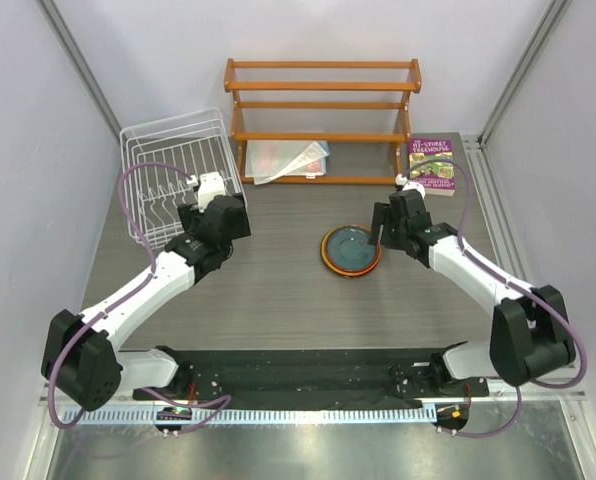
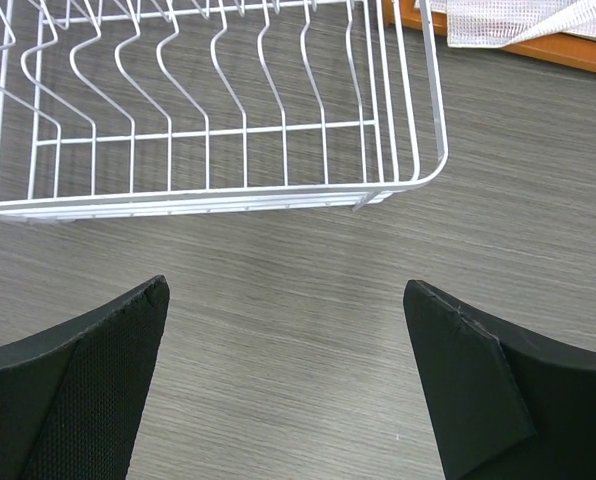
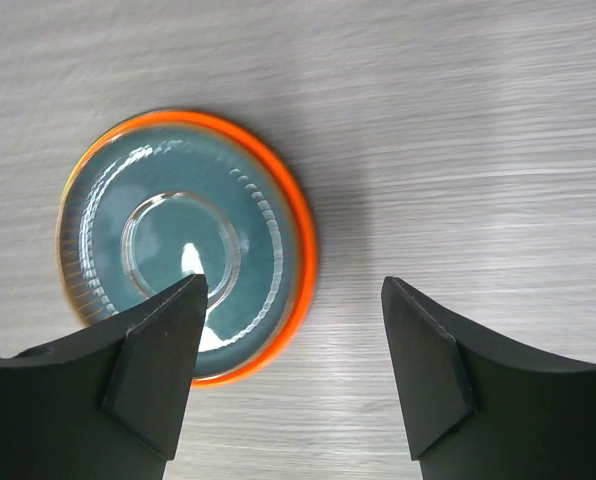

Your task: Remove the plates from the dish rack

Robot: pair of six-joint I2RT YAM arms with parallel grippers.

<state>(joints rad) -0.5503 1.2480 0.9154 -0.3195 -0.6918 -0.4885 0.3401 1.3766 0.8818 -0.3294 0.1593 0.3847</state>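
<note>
The white wire dish rack (image 1: 175,168) stands at the back left, and no plate shows in it; the left wrist view shows its near corner (image 2: 278,190) with bare tines. A teal blue plate (image 1: 350,246) lies on an orange plate (image 1: 328,259) in the middle of the table. In the right wrist view the teal plate (image 3: 168,240) and the orange rim (image 3: 303,240) show clearly. The dark red and lime green plates are not in view. My left gripper (image 1: 206,222) (image 2: 286,300) is open and empty, just before the rack. My right gripper (image 1: 386,232) (image 3: 293,290) is open, above the stack's right edge.
An orange-brown wooden shelf (image 1: 323,115) stands at the back, with a pale bag or papers (image 1: 293,160) on its lowest tier. A purple book (image 1: 431,165) lies at the back right. Grey walls close in on both sides.
</note>
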